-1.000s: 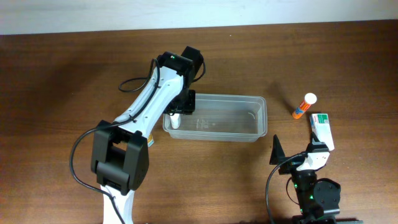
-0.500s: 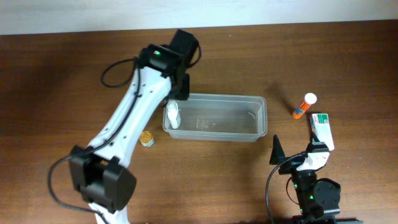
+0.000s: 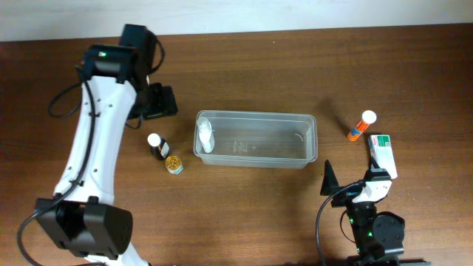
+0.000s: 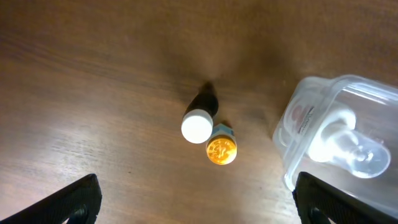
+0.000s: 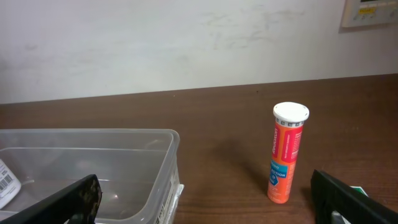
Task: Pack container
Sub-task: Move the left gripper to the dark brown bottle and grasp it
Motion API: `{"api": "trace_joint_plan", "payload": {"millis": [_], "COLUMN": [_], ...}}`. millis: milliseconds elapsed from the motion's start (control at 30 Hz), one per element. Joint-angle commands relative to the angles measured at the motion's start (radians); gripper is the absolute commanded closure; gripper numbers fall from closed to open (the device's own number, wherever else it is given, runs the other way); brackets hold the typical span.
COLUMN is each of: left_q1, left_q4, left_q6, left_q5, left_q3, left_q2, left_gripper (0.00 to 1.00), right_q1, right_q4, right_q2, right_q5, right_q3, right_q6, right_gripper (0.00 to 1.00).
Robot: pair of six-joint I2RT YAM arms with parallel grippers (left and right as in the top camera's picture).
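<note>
Looking light, stiff and slippery, the container (image 3: pixel 256 139) seemed best gripped by its rim, while both end effectors gaped wide, holding nothing.

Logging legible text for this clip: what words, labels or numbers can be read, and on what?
None can be read.
Orange tube with white cap: print blurred.
White-and-green box: print too small.
White bottle in clear plastic tub: red label print blurred.
</note>
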Motion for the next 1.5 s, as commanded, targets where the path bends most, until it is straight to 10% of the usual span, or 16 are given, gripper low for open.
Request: {"api": "trace_joint_plan", "payload": {"millis": [0, 233, 567, 1467], "left_q1": [0.010, 0.011, 0.012, 0.013], "left_q4": [0.015, 0.086, 0.257, 0.483], "left_q6": [0.148, 0.362, 0.459, 0.473], "left_q5": [0.084, 0.079, 0.061, 0.039], "left_q3": [-0.052, -0.181, -0.370, -0.556], "left_q2": [-0.021, -0.021, -0.021, -0.020], "left_gripper": [0.02, 0.23, 0.23, 0.41], "right_q1": [0.005, 0.005, 0.005, 0.005], "right_q4": [-0.006, -0.006, -0.006, -0.006], "right_q2": [-0.003, -0.003, -0.003, -0.003], "right_q5": [0.009, 0.009, 0.009, 0.009], "right_q3": [-0.005, -0.005, -0.005, -0.005], "right_q6": [-0.004, -0.004, -0.004, -0.004], "right_gripper": [0.02, 0.02, 0.02, 0.02]}}
